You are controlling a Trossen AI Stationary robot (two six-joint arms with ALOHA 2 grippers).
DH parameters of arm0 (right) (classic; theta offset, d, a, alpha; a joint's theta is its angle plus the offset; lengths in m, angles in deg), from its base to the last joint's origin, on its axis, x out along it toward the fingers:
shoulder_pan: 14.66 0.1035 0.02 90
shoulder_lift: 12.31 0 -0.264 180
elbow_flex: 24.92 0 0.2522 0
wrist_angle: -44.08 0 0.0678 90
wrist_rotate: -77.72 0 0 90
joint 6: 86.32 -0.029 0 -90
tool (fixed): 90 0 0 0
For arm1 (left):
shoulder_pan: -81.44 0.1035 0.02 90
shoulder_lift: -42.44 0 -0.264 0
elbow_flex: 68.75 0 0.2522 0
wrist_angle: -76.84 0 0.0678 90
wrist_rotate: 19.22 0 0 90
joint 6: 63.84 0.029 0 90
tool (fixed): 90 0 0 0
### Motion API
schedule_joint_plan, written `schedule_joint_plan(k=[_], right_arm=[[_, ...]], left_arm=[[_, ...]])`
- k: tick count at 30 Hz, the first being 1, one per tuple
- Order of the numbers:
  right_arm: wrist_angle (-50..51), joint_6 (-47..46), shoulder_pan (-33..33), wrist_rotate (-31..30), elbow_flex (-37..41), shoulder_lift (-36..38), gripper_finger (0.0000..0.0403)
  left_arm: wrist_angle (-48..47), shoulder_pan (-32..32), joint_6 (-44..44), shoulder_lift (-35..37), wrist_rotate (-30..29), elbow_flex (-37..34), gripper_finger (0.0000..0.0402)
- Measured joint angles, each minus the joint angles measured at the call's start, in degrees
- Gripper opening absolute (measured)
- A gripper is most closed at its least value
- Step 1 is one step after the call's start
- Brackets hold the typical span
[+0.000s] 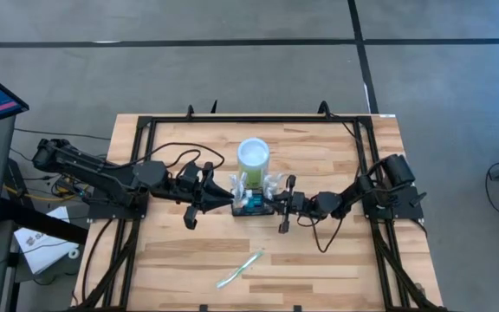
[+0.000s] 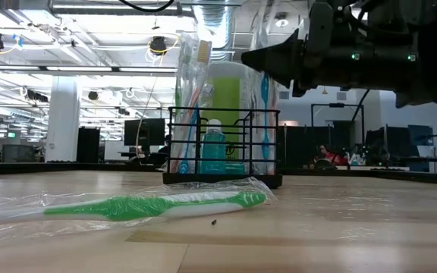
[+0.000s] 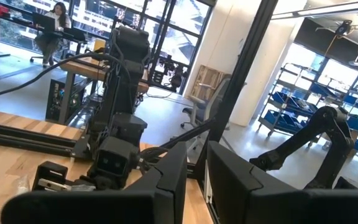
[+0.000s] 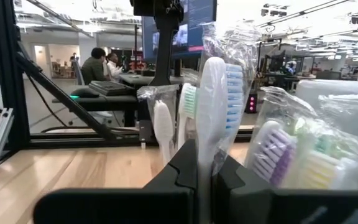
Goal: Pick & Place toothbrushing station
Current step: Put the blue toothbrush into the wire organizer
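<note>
Standing near the middle of the wooden tabletop (image 1: 336,260), the toothbrushing station (image 1: 254,206) is a small black wire-mesh caddy that holds several toothbrushes in clear wrappers and a small teal bottle (image 2: 213,150). Just behind it, on the far side, stands a lime-green canister (image 1: 253,158) with a white lid; in the low view the canister rises behind the caddy's wires.

Both arms close in on the caddy from opposite sides. The left gripper (image 1: 229,198) hovers high above the caddy's left end with its jaws slightly parted; whether they pinch anything cannot be told, since its own wrist view looks past the caddy to the other arm. The right gripper (image 4: 204,171) sits at the caddy's right end, and its jaws are pressed together on a white wrapped toothbrush (image 4: 211,112) with blue-and-white bristles standing upright in the caddy. Other wrapped brushes crowd close beside it, including one with purple bristles (image 4: 272,152).

Well in front of the caddy, a green-and-white toothbrush (image 2: 158,205) lies flat in its clear wrapper, apart from everything else. A black metal frame (image 1: 366,156) borders the tabletop, with cables trailing from both arms.

Beyond the tabletop, people sit at desks (image 4: 98,65) in the room. No brand or writing can be read on any item.
</note>
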Motion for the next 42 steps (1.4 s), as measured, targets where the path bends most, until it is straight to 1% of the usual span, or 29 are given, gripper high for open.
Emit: schedule_joint_plan(k=[12,22,27,32,42], right_arm=[[2.82,-1.56,0.00,-0.13,0.00,0.00,0.0004],[5.91,-2.26,0.09,-0.15,0.00,0.00,0.0018],[4.43,-0.89,0.73,-0.17,0.00,0.02,0.0026],[4.63,-0.55,0.93,-0.43,0.00,0.02,0.0046],[4.38,4.27,3.96,-6.36,0.02,1.24,0.0103]], left_arm=[[0.00,0.00,0.00,0.00,0.00,0.00,0.0061],[0.00,0.00,0.00,0.00,0.02,0.00,0.0061],[0.00,0.00,0.00,0.00,0.02,0.00,0.0061],[-0.02,0.00,0.00,0.00,0.01,-0.01,0.0061],[-0.02,0.00,0.00,0.00,0.02,-0.02,0.0061]])
